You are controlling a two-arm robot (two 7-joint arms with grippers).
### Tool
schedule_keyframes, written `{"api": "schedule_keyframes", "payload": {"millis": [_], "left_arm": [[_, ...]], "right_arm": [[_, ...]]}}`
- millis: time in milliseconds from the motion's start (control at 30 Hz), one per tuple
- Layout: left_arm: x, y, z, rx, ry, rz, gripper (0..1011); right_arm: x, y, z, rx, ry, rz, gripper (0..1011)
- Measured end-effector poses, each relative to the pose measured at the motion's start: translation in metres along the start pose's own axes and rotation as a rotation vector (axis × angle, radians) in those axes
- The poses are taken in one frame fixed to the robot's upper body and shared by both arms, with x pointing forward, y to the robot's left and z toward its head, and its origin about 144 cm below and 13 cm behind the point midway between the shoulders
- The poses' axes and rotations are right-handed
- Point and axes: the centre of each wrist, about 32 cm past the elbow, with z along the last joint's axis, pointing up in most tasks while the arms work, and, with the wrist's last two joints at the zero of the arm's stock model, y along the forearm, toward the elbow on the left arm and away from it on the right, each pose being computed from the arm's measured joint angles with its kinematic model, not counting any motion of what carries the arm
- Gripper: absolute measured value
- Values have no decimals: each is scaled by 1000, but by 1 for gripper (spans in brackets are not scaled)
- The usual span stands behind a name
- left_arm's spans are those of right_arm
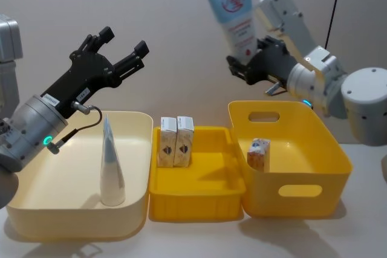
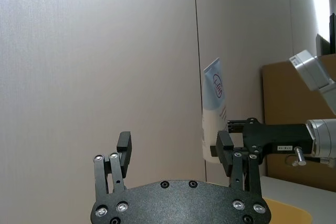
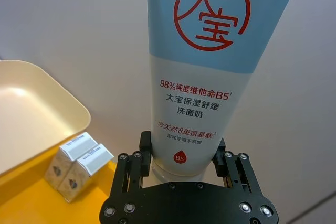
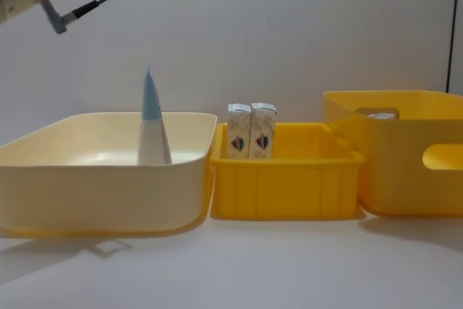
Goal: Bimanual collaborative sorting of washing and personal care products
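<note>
My right gripper is shut on the cap end of a pale-blue-and-white squeeze tube, holding it upright high above the tall yellow bin; the same tube rises between that gripper's fingers. My left gripper hangs open and empty above the cream bin. A second tube stands upright on its cap in the cream bin. Two white cartons stand side by side in the low yellow tray. Another carton lies inside the tall yellow bin.
The three bins stand in a row on a white table, touching each other: cream on the left, the low tray in the middle, the tall bin with handle cut-outs on the right. A plain wall runs close behind them. Bare table lies in front.
</note>
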Motion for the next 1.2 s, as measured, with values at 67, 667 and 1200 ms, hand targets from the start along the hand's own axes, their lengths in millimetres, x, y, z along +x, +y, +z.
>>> {"api": "schedule_keyframes", "payload": {"millis": [67, 667, 1200], "left_arm": [[0, 0, 0, 0, 0, 0, 1000], [0, 0, 0, 0, 0, 0, 999], [0, 0, 0, 0, 0, 0, 1000]], "right_arm": [[1, -1, -3, -19, 19, -20, 661], [16, -3, -27, -252, 271, -124, 661], [29, 18, -34, -434, 456, 22, 666]]}}
